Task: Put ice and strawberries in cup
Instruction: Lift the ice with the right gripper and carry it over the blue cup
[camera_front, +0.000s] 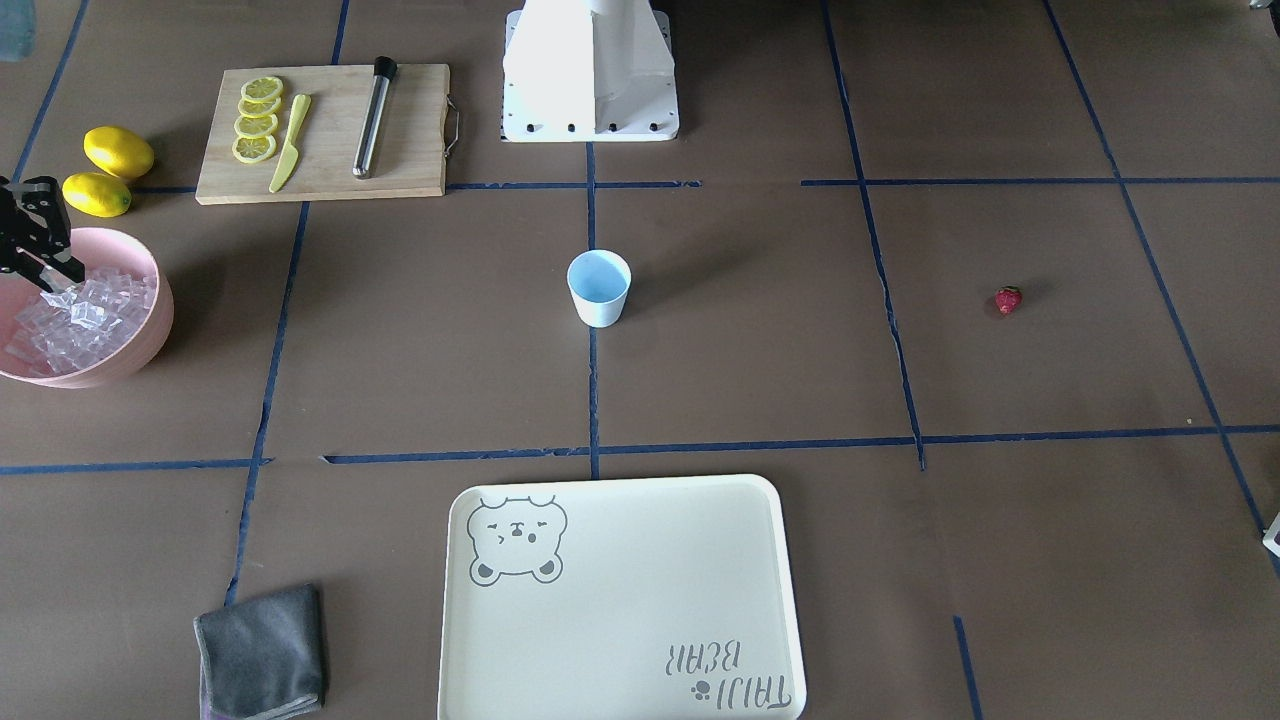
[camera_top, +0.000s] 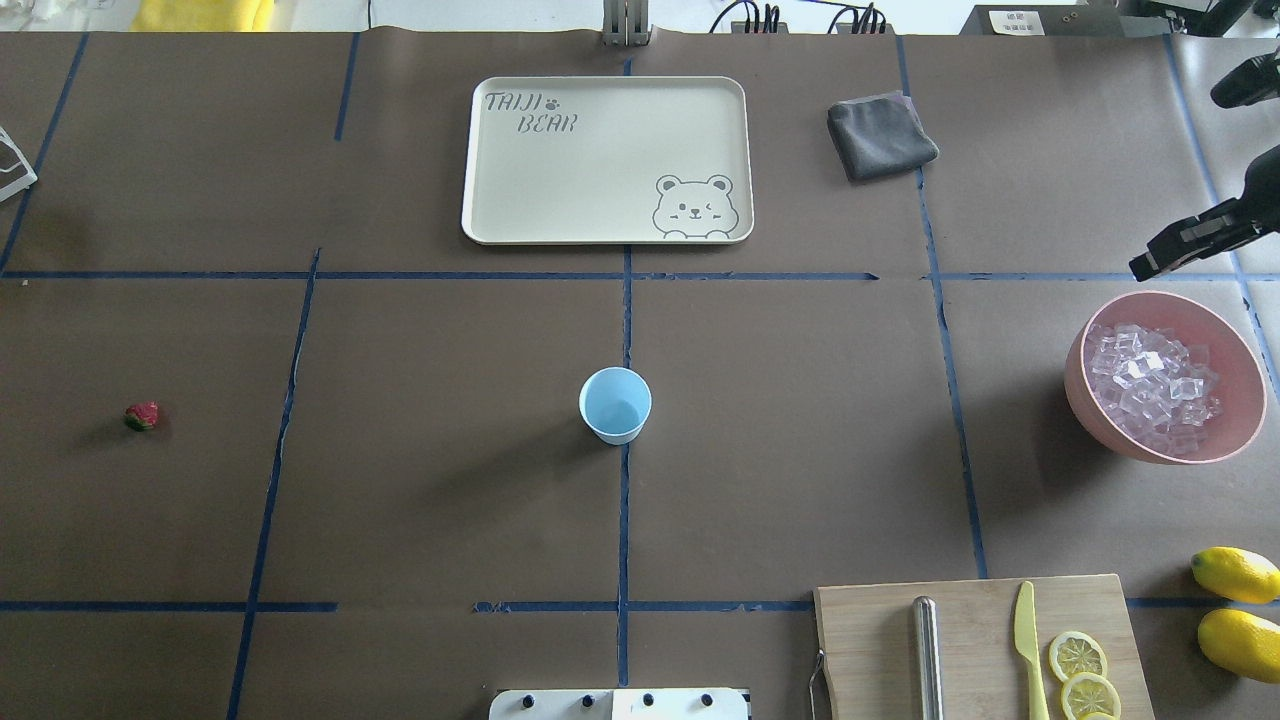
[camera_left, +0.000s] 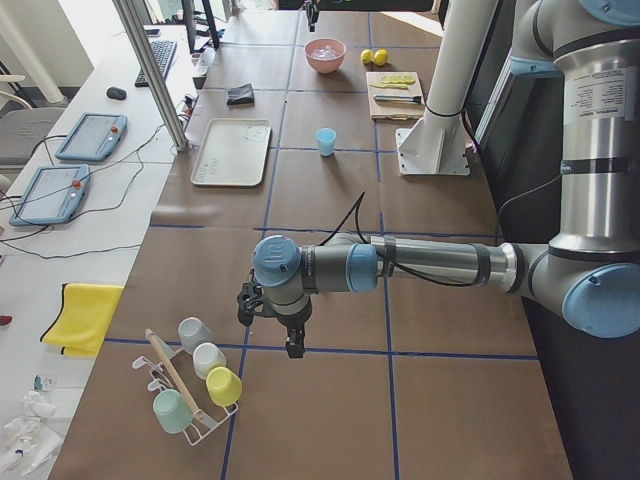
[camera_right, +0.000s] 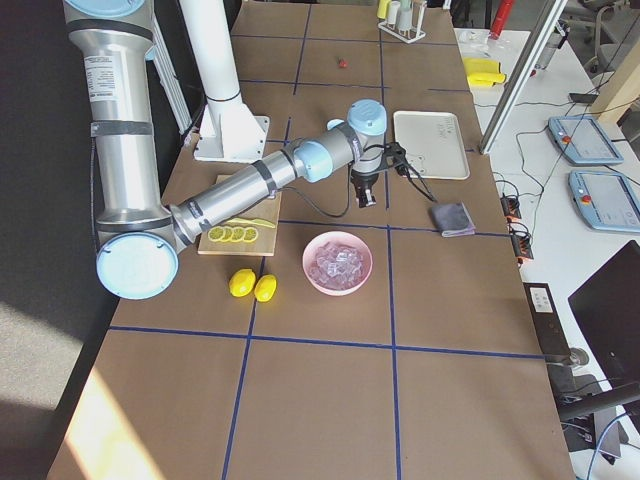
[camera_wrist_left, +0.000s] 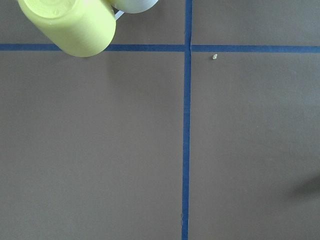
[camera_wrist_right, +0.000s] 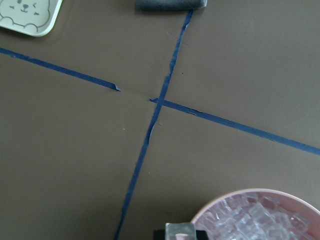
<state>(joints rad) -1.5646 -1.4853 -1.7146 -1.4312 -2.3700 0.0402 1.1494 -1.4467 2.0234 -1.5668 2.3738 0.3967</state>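
Observation:
The pale blue cup stands upright and empty at the table's middle, also in the overhead view. The strawberry lies alone on the robot's left side. Ice cubes fill the pink bowl on the robot's right. My right gripper hangs over the bowl's far rim, shut on one clear ice cube. My left gripper hovers at the table's far left end, away from the strawberry; I cannot tell whether it is open or shut.
A cutting board holds lemon slices, a yellow knife and a metal muddler. Two lemons lie beside the bowl. A cream tray and a grey cloth lie across the table. A cup rack stands near my left gripper.

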